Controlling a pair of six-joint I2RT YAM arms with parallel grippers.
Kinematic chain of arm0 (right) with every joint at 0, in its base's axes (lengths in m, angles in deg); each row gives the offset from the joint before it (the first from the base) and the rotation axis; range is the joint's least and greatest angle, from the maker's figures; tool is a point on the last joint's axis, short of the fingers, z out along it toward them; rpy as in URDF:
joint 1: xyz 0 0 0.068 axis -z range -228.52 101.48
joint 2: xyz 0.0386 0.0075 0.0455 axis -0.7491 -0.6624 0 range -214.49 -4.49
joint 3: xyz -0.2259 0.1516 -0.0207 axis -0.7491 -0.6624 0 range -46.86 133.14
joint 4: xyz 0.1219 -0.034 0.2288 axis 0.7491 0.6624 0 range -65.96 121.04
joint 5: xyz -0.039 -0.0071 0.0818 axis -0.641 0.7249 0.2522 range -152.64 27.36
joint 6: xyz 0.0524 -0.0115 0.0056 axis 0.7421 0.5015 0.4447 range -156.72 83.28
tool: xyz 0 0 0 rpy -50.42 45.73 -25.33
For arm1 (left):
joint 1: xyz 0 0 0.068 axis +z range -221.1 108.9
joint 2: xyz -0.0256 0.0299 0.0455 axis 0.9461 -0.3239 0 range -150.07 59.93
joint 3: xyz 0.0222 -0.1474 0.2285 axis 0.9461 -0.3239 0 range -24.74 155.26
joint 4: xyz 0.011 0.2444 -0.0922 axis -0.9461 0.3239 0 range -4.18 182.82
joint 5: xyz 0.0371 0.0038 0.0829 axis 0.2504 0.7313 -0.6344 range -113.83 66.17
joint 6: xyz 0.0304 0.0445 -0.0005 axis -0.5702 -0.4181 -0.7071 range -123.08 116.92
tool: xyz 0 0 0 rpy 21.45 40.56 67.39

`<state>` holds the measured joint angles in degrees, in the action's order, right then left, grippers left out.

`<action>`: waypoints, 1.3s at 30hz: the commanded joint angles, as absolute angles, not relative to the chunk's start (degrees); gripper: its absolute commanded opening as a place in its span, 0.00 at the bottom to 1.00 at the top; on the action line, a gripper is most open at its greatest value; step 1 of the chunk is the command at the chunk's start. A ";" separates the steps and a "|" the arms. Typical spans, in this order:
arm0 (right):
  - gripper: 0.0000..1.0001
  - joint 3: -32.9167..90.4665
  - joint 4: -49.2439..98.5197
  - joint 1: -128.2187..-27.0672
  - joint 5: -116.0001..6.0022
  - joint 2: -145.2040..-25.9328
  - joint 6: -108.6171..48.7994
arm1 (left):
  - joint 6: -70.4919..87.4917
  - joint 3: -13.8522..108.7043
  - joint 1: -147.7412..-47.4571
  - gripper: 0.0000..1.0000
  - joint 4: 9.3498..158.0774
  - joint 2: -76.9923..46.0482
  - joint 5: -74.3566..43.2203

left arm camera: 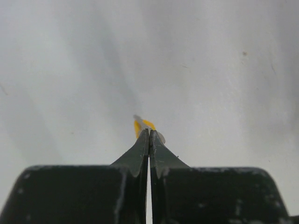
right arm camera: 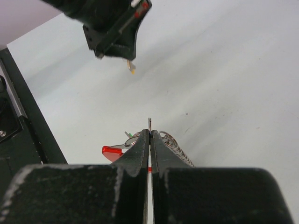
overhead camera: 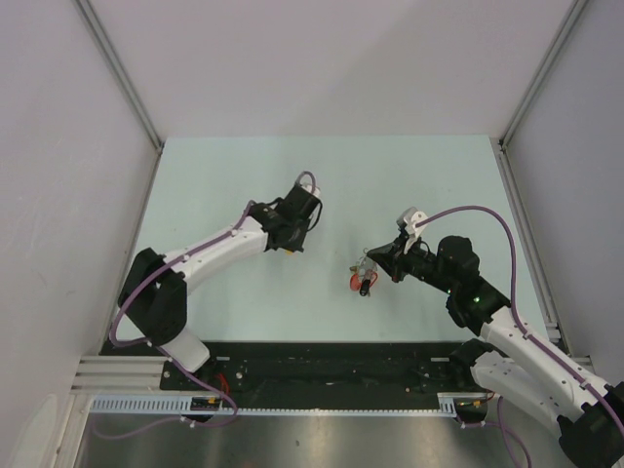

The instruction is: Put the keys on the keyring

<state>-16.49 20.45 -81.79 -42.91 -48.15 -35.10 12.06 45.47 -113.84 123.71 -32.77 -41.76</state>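
Yellow was nearly all you could see of it: a small yellow key (left arm camera: 141,125) poking out just past the tips of your left pincer (left arm camera: 149,135), which was pressed tight on it. Only a little of the key looked to be inside the grip. So I think it could twist or slip out if it bumped something hard. Then it would drop to the table (overhead camera: 244,175) under the pincer.

Your right pincer (right arm camera: 149,134) was pressed together too, pinching the keyring (right arm camera: 114,152). The red part stuck out to the left of the tips, and a thin wire loop stuck out to the right. A green speck sat just left of the tips — too small to say what it was.

The left pincer hung ahead of the right one, up and to its left, well apart from it, with the key pointing down. The key was tiny and the wire was thin, so a small miss would likely push the key against the ring and not onto it. That push could turn the ring in the right pincer or knock the key loose. The two pincers could also bump each other when they come close.
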 commanded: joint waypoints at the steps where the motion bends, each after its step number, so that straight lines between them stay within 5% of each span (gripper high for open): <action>1: 0.00 -13.90 18.77 -82.09 -43.48 -47.03 -35.84 | 17.38 47.60 -109.60 0.01 126.78 -29.89 -45.00; 22: 0.00 -14.25 18.15 -82.35 -42.25 -47.20 -35.58 | 41.64 30.81 -110.83 0.00 115.27 -28.48 -24.72; 39: 0.00 -14.25 19.12 -82.97 -43.22 -47.03 -35.93 | 59.48 23.34 -103.62 0.00 101.55 -27.61 -25.23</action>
<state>-16.49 20.84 -82.56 -42.74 -47.93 -35.29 50.42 26.52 -106.63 106.24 -30.67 -24.82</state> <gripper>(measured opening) 0.010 0.005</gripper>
